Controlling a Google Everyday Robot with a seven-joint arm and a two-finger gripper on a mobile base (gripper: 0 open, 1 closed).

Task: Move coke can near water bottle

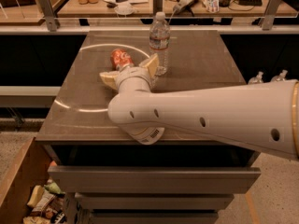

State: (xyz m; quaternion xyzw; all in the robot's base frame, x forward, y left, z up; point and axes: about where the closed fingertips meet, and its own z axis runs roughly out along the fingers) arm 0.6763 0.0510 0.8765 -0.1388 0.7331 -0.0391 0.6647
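The coke can point(120, 59), orange-red with pale markings, lies on the table point(201, 64) just left of the water bottle point(159, 42). The bottle is tall and clear, with a white cap and a red-printed label. My gripper point(128, 66) is right behind the can on the near side. It is open, with its pale fingers point(106, 78) spread wide to left and right, and neither finger grips the can. The right finger reaches close to the bottle's base. My thick white arm point(210, 113) crosses the front of the table from the right.
A raised counter point(140, 6) behind the table holds jars, cables and small items. Two small pump-topped bottles point(268, 77) show at the right edge. Drawers point(154, 178) are below the table. An open box of wrappers point(42, 202) sits on the floor at the lower left.
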